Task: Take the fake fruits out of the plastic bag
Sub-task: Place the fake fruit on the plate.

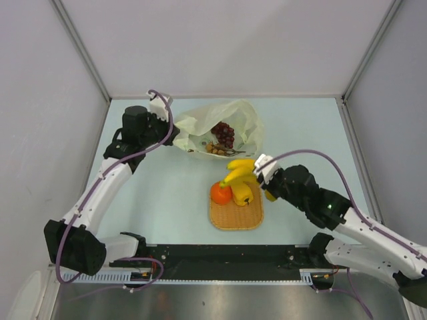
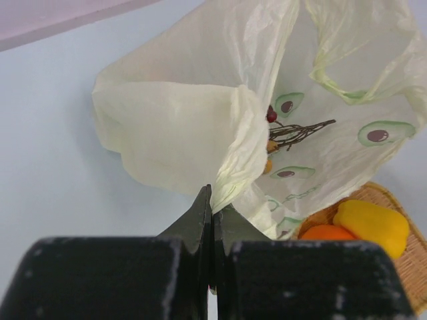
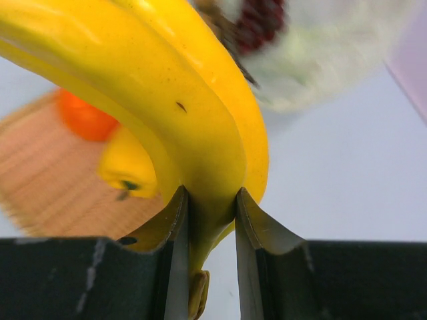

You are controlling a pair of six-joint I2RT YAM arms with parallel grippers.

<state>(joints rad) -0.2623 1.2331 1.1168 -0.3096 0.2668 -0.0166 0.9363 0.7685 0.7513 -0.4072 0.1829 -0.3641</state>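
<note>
The pale yellow-green plastic bag lies open at the back of the table, with dark grapes and a small brown nut cluster inside. My left gripper is shut on the bag's left edge, pinching a fold. My right gripper is shut on the stem end of the banana bunch, holding it over the back of the woven mat. An orange and a yellow pepper-like fruit rest on the mat.
The table's side walls run close past both arms. In the left wrist view the orange and yellow fruit show just beyond the bag. The right wrist view blurs the grapes.
</note>
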